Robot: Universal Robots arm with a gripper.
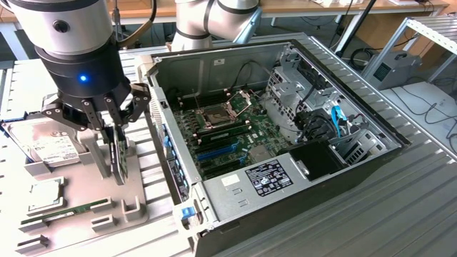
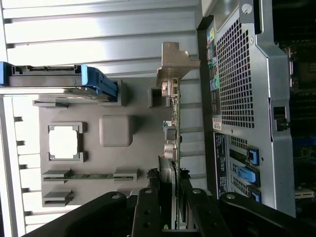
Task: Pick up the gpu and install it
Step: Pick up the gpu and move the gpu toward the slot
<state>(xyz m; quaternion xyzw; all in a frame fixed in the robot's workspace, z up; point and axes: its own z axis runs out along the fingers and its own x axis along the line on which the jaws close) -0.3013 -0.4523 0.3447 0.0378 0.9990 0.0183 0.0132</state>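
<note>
The gpu [image 1: 121, 158] hangs on edge above the grey holder tray [image 1: 85, 217], at the exterior view's left, beside the open PC case [image 1: 286, 134]. My gripper [image 1: 113, 134] comes down over its upper edge, one finger on each face, shut on the card. In the wrist view the gpu [image 2: 174, 133] shows edge-on, green board with its silver end bracket [image 2: 174, 61] at the far end. There my gripper [image 2: 170, 207] has its black fingers [image 2: 147, 210] pressed against both sides. The card has left its slot.
On the tray [image 2: 133, 163] lie a hard drive [image 1: 50, 144], a CPU [image 1: 44, 195] and a RAM stick [image 1: 68, 210]. The case lies open on its side, with the motherboard [image 1: 228, 128] and blue slots [image 1: 214, 152] exposed. A second arm's base [image 1: 207, 21] stands behind the case.
</note>
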